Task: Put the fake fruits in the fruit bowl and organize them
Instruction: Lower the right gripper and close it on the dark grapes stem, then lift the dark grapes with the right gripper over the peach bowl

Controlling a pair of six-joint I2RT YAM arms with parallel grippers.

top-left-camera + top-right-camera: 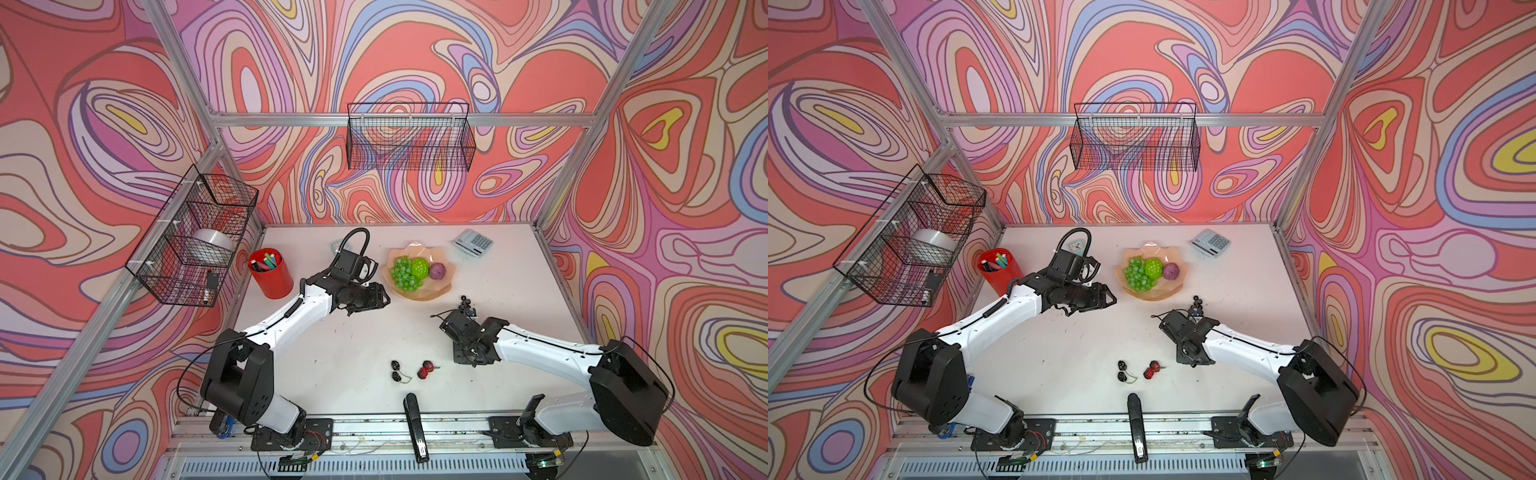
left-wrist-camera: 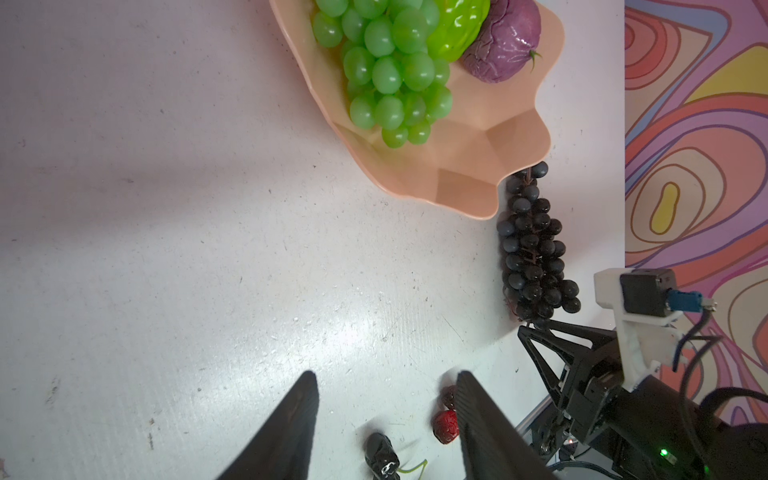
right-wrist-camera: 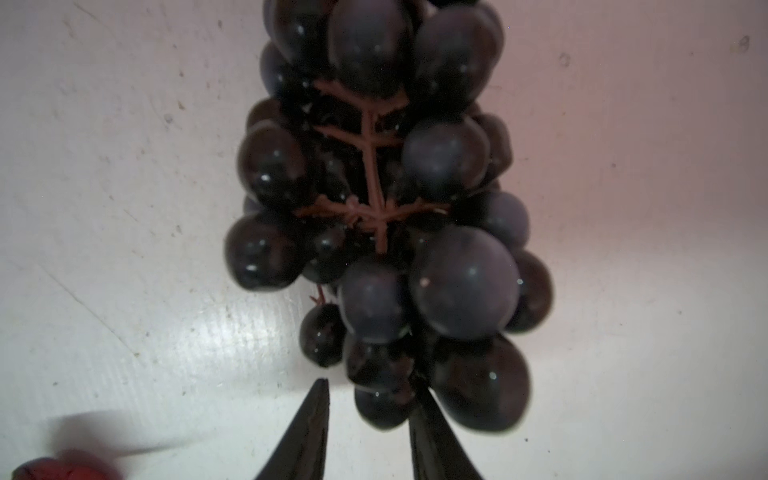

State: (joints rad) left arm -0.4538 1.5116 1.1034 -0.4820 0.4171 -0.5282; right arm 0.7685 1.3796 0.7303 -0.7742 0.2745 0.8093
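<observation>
Swirled pink, red and lilac walls (image 1: 415, 50) close in a white desk (image 1: 332, 353).

The right jaws stand partly open, low over the desk, at the near end of the dark grapes (image 3: 461, 282). The end grape sits between the fingertips. One finger (image 3: 432, 432) lies against the bunch, and a strip of desk shows between the other finger (image 3: 307, 436) and the grape. Nothing is lifted. The bunch (image 2: 534, 249) lies flat on the desk, and its far end is just beside the rim of the bowl (image 2: 478, 166).

The left jaws are well open and hold nothing. Their fingers (image 2: 291, 428) hang over bare desk just left of the bowl (image 1: 419, 293).

In both top views the bowl sits toward the back of the desk. It holds the green grapes (image 1: 402, 272), the lime ball (image 1: 419, 268) and the mauve ball (image 1: 436, 272) side by side, each touching the next. The bowl's front right is bare.

The black berries (image 1: 397, 371) and the red berries (image 1: 426, 369) lie near each other on the front middle of the desk, well apart from the bowl.

A red cup (image 1: 272, 278) of markers (image 1: 266, 262) stands at the back left. A calculator (image 1: 473, 243) lies at the back right, near the bowl. Two wire baskets (image 1: 409, 141) hang on the walls.
</observation>
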